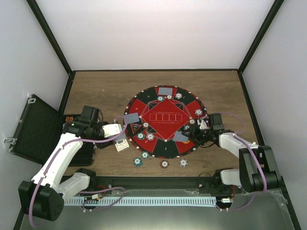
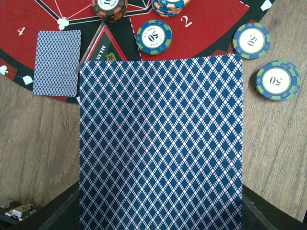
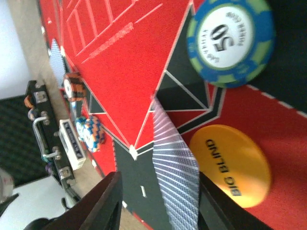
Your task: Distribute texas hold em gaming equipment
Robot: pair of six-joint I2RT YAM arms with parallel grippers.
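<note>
A round red and black poker mat (image 1: 168, 149) lies mid-table. My left gripper (image 1: 115, 130) hovers at the mat's left edge, shut on a deck of blue-patterned playing cards (image 2: 160, 143) that fills its wrist view. Another card (image 2: 56, 62) lies face down on the mat. Beside it are 50 chips (image 2: 154, 36), with two more on the wood (image 2: 278, 80). My right gripper (image 3: 158, 196) is low over the mat's near right part with its jaws open. A card (image 3: 175, 167) stands on edge between them, leaning on the right finger (image 3: 211, 201). A yellow BIG BLIND button (image 3: 230, 165) lies beside it.
A black hinged case (image 1: 33, 127) lies open at the table's left edge. A small white box (image 1: 121, 145) sits below my left gripper. Several chips (image 1: 164, 164) lie on the wood near the mat's front. Chip stacks (image 3: 90, 132) and more cards (image 1: 165, 91) rest around the mat.
</note>
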